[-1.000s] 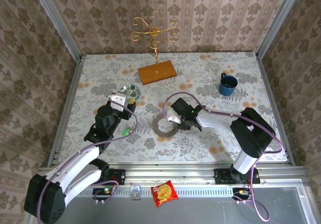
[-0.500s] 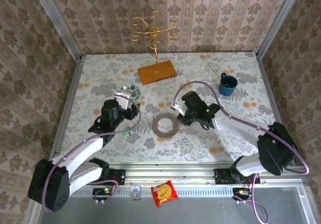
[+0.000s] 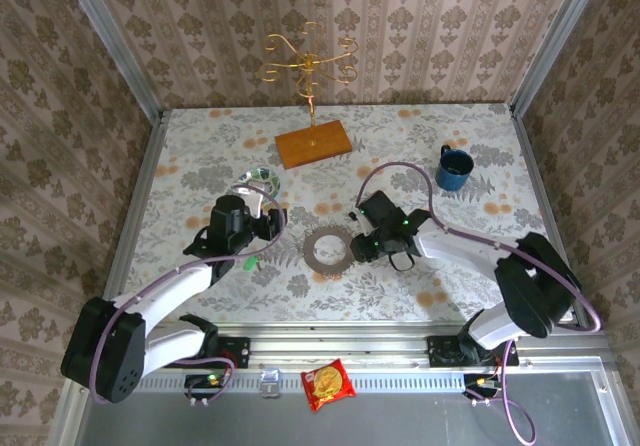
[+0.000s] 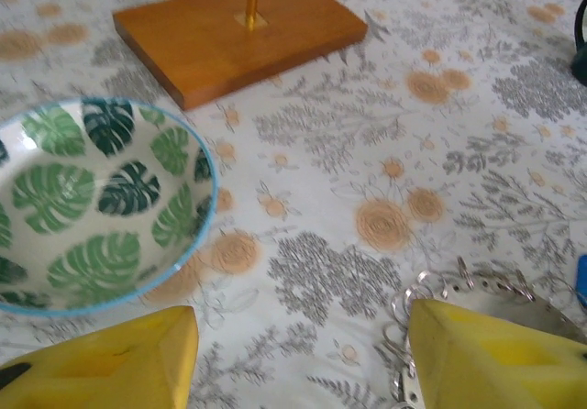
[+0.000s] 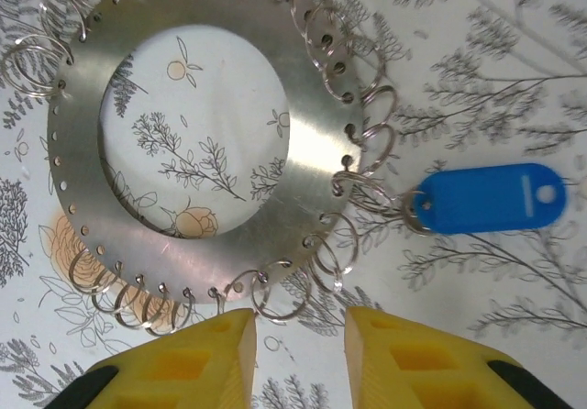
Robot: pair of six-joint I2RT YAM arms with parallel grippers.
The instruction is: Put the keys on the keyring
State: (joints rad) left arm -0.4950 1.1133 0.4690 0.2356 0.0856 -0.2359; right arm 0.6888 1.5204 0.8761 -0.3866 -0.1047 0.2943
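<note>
Blue key [image 5: 491, 198]: seemed hooked to the keyring [image 5: 316, 143].
Green key [image 3: 248, 263]: lay loose, yet to do.
Left gripper [image 4: 303, 354]: apart, empty.
Right gripper [image 5: 301, 336]: likewise.

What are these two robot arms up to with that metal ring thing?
They are putting keys on the keyring, a flat metal disc edged with small wire loops, lying on the table. The right gripper hovers at the disc's edge, slightly open and empty. The blue key lies beside the disc and looks linked to one loop. The left gripper is open and empty, between the leaf-patterned bowl and the disc.
</note>
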